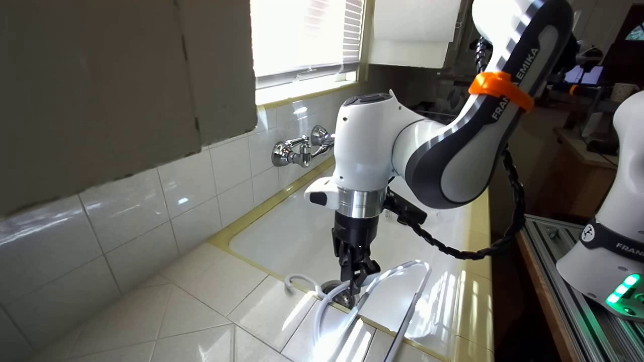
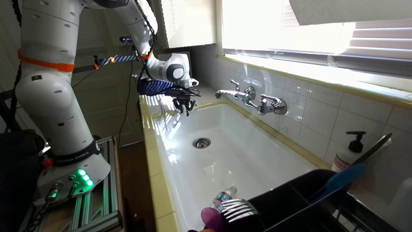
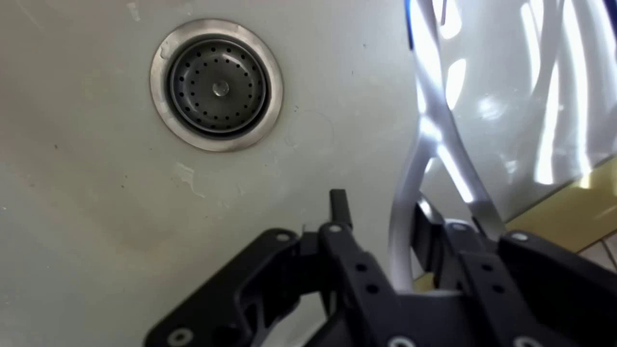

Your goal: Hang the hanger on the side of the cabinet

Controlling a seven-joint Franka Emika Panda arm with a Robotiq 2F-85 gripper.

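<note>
The white hanger (image 1: 347, 324) spans the counter edge and the near end of the sink in an exterior view. My gripper (image 1: 357, 282) points down at it. In the wrist view the fingers of my gripper (image 3: 383, 217) stand apart. The forked hanger (image 3: 431, 130) straddles the right finger: one bar runs between the fingers, close to the right pad, the other passes outside it. What bears the hanger is unclear. In an exterior view my gripper (image 2: 186, 111) is over the sink's far end. A dark cabinet (image 1: 126, 75) hangs at the left; a cabinet also shows beside the window (image 2: 190, 22).
The white sink (image 2: 251, 151) has a yellow tile rim and a drain (image 3: 217, 86). The chrome tap (image 2: 251, 96) projects from the wall. A plastic bottle (image 2: 222, 196) lies in the sink. A black utensil rack (image 2: 283, 199) and a soap bottle (image 2: 346, 158) stand at its near end.
</note>
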